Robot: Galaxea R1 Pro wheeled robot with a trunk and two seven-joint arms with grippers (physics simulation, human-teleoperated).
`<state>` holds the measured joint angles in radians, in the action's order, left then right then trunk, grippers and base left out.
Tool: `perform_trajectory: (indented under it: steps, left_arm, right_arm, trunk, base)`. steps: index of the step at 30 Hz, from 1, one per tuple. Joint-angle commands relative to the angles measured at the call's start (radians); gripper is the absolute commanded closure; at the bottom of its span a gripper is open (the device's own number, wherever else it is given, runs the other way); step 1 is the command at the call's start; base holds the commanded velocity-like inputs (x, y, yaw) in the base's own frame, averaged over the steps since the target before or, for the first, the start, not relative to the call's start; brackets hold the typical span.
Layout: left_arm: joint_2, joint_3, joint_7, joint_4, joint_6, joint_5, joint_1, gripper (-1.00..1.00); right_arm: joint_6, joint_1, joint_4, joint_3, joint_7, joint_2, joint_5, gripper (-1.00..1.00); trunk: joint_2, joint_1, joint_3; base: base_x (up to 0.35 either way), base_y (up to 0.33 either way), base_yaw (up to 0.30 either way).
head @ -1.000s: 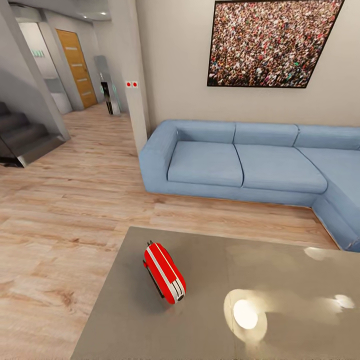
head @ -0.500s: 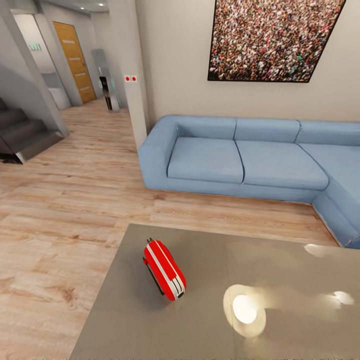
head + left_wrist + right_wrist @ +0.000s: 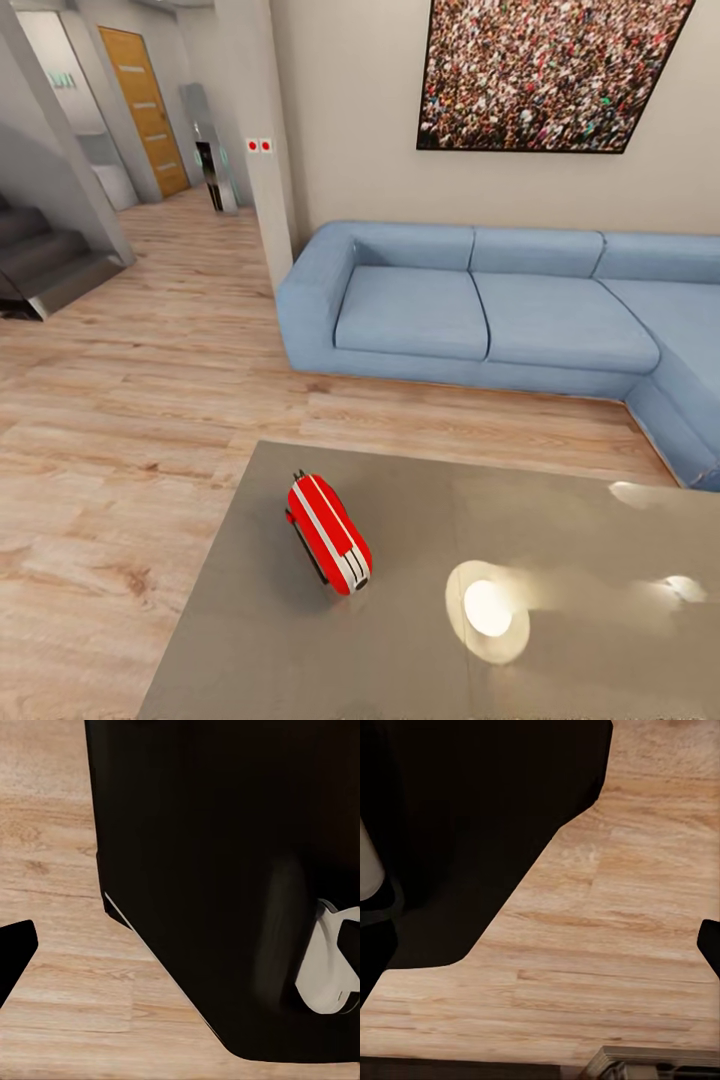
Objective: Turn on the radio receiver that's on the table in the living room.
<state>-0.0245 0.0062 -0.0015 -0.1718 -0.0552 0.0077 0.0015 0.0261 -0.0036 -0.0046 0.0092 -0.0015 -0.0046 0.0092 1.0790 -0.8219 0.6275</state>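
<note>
Evidently the radio receiver point(image 3: 328, 533) was left lying near the table point(image 3: 560, 540) corner for easy reach, while the jaws' state could not be told.

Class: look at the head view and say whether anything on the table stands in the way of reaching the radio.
Nothing visible does. The radio lies alone on the table, near its left edge, with bare glossy top all around it.

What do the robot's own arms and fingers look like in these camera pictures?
Little of them shows. In the left wrist view two matte black finger tips jut in beside a large black body with a white rounded part. In the right wrist view two black finger edges show. No cables or markings visible.
</note>
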Motion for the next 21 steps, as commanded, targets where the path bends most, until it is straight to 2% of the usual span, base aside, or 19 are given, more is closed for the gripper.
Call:
perform_trajectory:
  steps: [1, 13, 21]
  left_arm:
    - [0.000, 0.000, 0.000, 0.000, 0.000, 0.000, 0.000, -1.00]
    - [0.000, 0.000, 0.000, 0.000, 0.000, 0.000, 0.000, -1.00]
    - [0.000, 0.000, 0.000, 0.000, 0.000, 0.000, 0.000, -1.00]
  right_arm:
    - [0.000, 0.000, 0.000, 0.000, 0.000, 0.000, 0.000, -1.00]
    - [0.000, 0.000, 0.000, 0.000, 0.000, 0.000, 0.000, -1.00]
    - [0.000, 0.000, 0.000, -0.001, 0.010, -0.005, -0.001, -1.00]
  trunk:
    - [0.000, 0.000, 0.002]
    - [0.000, 0.000, 0.021]
    - [0.000, 0.000, 0.024]
  base:
    - [0.000, 0.000, 0.000]
    - [0.000, 0.000, 0.000]
    - [0.000, 0.000, 0.000]
